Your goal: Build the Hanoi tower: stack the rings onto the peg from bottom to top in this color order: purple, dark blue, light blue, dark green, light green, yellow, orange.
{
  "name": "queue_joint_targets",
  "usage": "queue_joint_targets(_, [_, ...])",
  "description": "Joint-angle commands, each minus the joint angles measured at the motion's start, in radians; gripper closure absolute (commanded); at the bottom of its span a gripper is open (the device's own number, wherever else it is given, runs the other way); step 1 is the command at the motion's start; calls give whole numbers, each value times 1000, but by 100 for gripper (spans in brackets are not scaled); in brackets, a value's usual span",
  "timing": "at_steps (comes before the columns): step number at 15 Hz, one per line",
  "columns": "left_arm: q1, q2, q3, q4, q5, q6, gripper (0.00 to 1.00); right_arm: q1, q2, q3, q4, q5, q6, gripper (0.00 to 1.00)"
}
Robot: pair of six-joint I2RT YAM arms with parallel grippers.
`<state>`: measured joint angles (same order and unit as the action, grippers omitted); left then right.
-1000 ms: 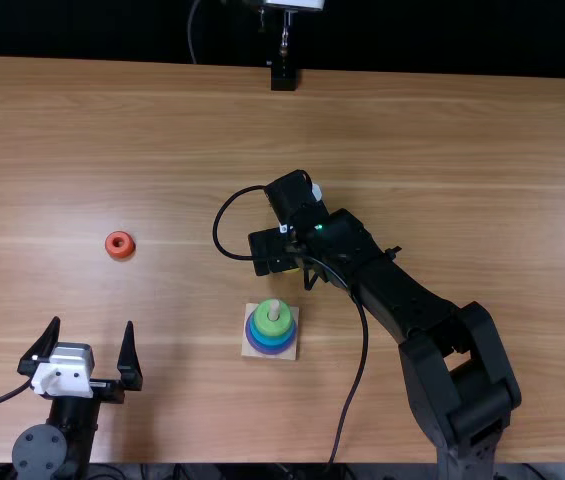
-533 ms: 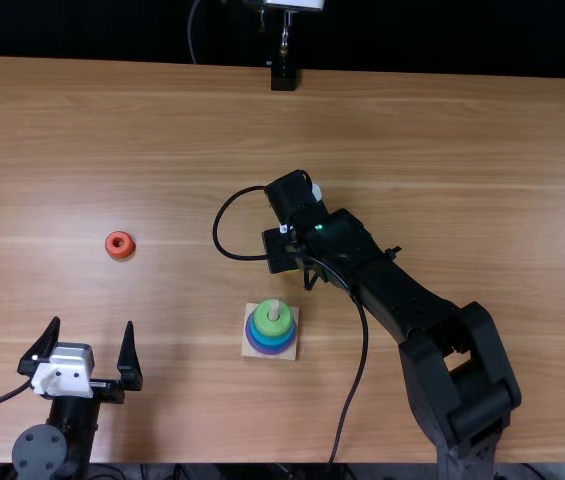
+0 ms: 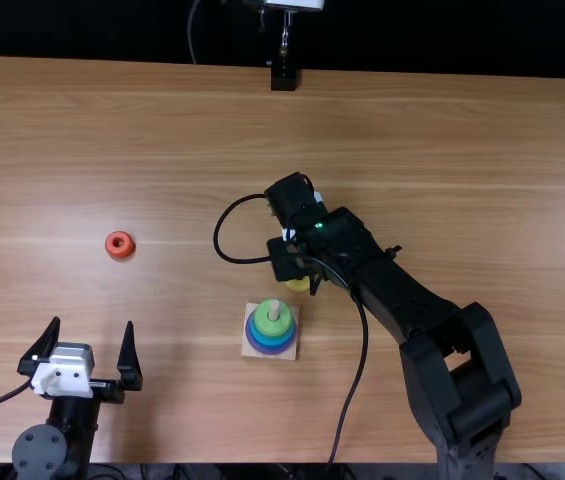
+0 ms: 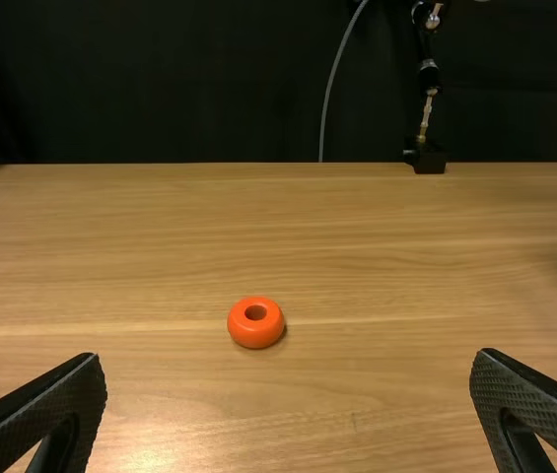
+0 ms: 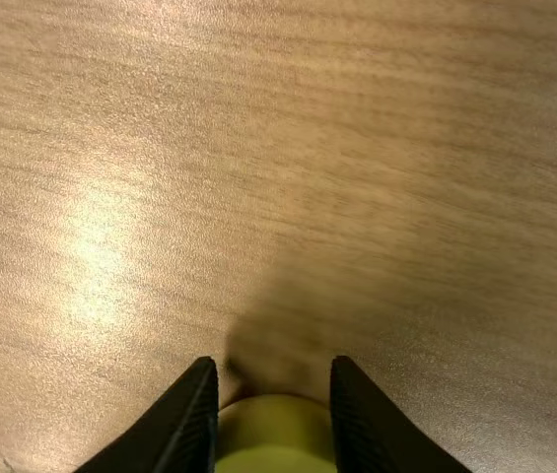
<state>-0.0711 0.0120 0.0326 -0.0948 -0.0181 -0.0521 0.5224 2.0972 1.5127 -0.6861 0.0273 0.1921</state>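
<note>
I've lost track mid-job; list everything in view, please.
Table: one, light brown, under everything
Base: one, pale square, near the table's middle
Peg: one, pale, on the base
Purple ring: one, lowest visible in stack
Blue ring: at least one, above purple
Green ring: at least one, light on top
Yellow ring: one, in right gripper
Orange ring: one, on table, left of stack
Stand: one, black foot, far edge
Arms: two, black, from near edge
Grippers: two, black; left gripper over near left, right gripper beyond stack
</note>
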Motion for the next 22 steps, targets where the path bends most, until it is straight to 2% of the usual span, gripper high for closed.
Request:
queue_joint_targets(1, [10, -12, -33, -5, 7, 12, 0, -7, 24, 11, -14, 11, -8, 0])
queue_joint_targets(5, [10, -12, -33, -5, 7, 12, 0, -9, 24, 15, -118, 13, -4, 0])
queue_joint_targets(9, [10, -12, -33, -5, 7, 12, 0, -12, 23, 9, -143, 11, 5, 1])
queue_joint_targets(11, [10, -12, -33, -5, 7, 12, 0, -12, 23, 6, -145, 6, 9, 53])
queue_joint_targets(12, [10, -12, -33, -5, 7, 12, 0, -12, 23, 1, -145, 6, 9, 70])
queue_joint_targets(14, [10, -12, -33, -5, 9, 12, 0, -12, 23, 1, -145, 6, 7, 93])
queue_joint_targets(15, [10, -12, -33, -5, 9, 12, 0, -12, 23, 0, -145, 4, 1, 100])
queue_joint_targets(22, [10, -12, -33, -5, 7, 12, 0, -12, 17, 26, -127, 8, -6, 100])
